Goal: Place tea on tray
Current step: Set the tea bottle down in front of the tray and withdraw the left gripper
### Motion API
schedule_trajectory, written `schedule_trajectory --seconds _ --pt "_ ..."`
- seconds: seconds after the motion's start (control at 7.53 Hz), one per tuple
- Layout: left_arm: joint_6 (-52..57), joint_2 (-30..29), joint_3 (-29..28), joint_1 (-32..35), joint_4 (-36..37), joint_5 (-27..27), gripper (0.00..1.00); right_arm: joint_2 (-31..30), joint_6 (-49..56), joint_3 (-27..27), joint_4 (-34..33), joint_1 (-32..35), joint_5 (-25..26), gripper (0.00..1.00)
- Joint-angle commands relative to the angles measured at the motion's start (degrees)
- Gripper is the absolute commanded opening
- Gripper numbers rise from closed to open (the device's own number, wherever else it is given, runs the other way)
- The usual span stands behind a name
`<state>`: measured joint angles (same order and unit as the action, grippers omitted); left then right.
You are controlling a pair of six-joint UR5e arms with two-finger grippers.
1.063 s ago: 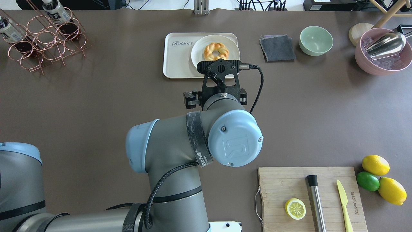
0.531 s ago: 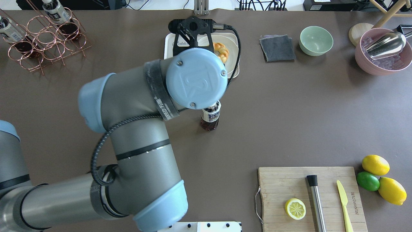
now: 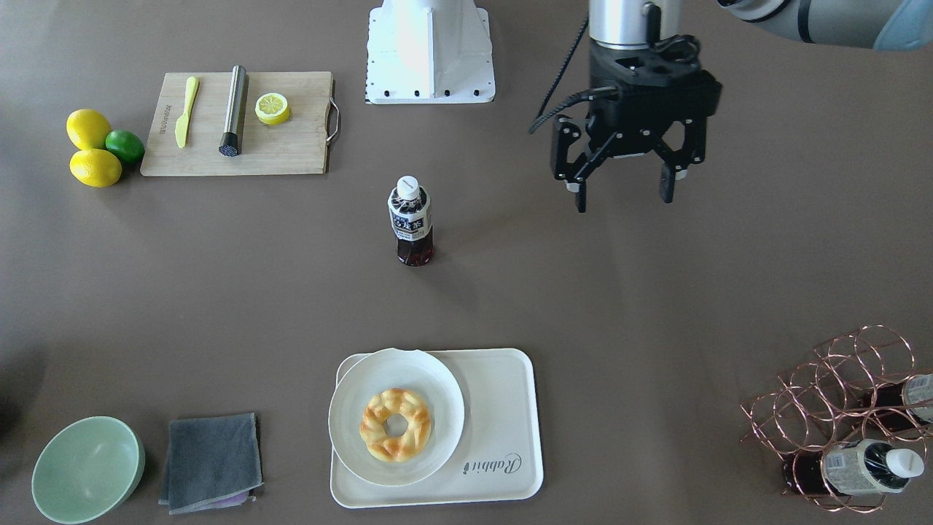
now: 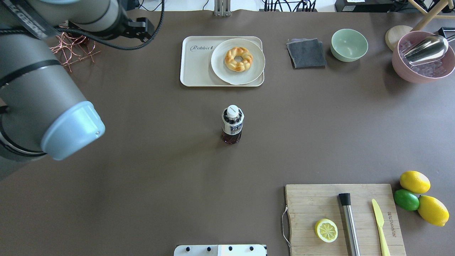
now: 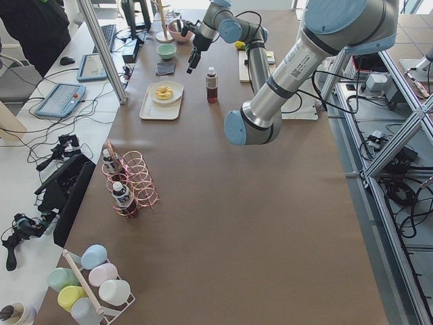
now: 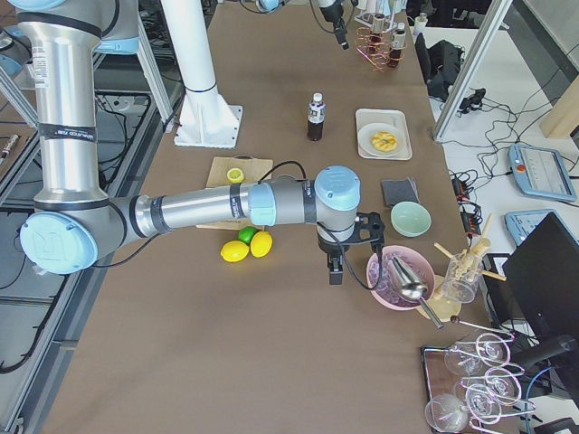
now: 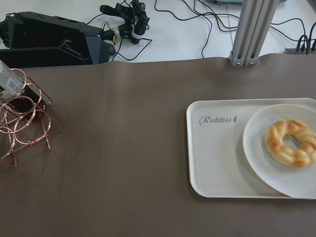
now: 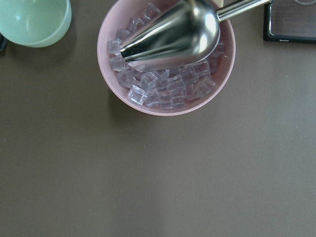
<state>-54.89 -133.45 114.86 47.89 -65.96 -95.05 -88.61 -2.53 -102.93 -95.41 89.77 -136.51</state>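
Note:
The tea bottle (image 4: pixel 232 124) stands upright on the bare table, white cap up, in the middle of the table (image 3: pixel 410 230). The cream tray (image 4: pixel 197 64) lies at the far side, beyond the bottle, and it also shows in the left wrist view (image 7: pixel 217 158). My left gripper (image 3: pixel 624 198) is open and empty, held above the table on my left of the bottle and well apart from it. My right gripper (image 6: pixel 333 271) hangs beside the pink bowl at the far right. It shows only in the side view, and it is open.
A white plate with a doughnut (image 4: pixel 237 61) fills the tray's right half. A copper wire rack (image 3: pixel 853 408) with bottles stands far left. Grey cloth (image 4: pixel 306 53), green bowl (image 4: pixel 349 44), pink ice bowl (image 4: pixel 423 57) far right. Cutting board (image 4: pixel 344 218) near right.
My left arm has swung from the table's middle up and away to the far left. The tea bottle, hidden under it before, now stands uncovered and alone.

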Motion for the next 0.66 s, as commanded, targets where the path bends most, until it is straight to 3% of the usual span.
schedule_trajectory --seconds 0.0,0.13,0.53 --pt "18.42 10.10 2.39 14.72 -0.05 -10.03 0.97 6.31 -9.30 -2.70 -0.30 -5.89 -1.57 1.00" --pt "26.68 13.70 2.22 20.87 -0.05 -14.42 0.98 10.78 -14.21 -2.80 -0.39 -10.10 -1.48 1.00" --pt "42.53 22.24 -0.23 35.21 -0.31 -19.63 0.98 27.82 -32.47 -2.45 -4.77 -24.51 -0.52 1.00"
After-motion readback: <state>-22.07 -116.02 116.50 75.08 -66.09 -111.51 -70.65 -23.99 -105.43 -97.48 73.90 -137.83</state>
